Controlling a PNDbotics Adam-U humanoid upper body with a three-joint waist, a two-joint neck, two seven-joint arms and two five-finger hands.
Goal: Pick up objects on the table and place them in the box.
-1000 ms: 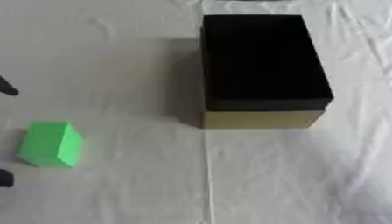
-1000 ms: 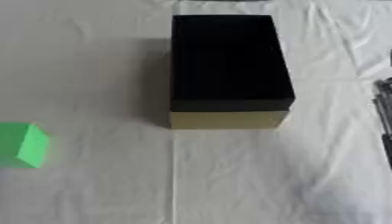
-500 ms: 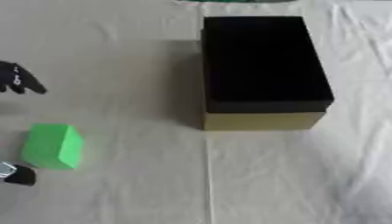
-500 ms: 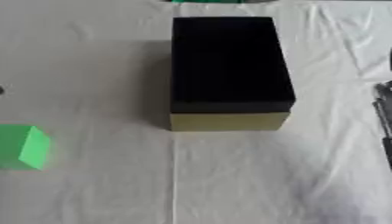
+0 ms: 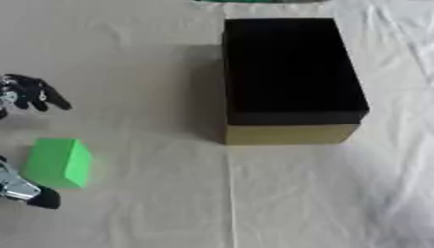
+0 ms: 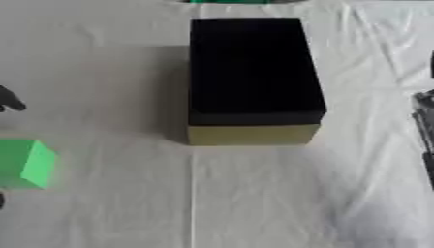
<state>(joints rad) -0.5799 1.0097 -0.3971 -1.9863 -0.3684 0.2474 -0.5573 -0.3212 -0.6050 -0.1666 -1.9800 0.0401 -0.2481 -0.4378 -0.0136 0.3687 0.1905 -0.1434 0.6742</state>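
A green block (image 5: 57,162) lies on the white cloth at the left. My left hand (image 5: 25,94) comes in from the left edge, open, with its fingers spread above the far side of the block and its thumb (image 5: 30,193) at the near side; nothing is held. The box (image 5: 288,80), black inside with a tan front wall, stands open at the middle back. My right hand (image 6: 425,131) shows only as a dark sliver at the right edge of the right eye view.
The wrinkled white cloth (image 5: 169,203) covers the whole table. A green strip (image 5: 254,1) shows at the far edge behind the box.
My left hand has come in further from the left edge, with fingers and thumb now on either side of the green block. The block and the box have not moved.
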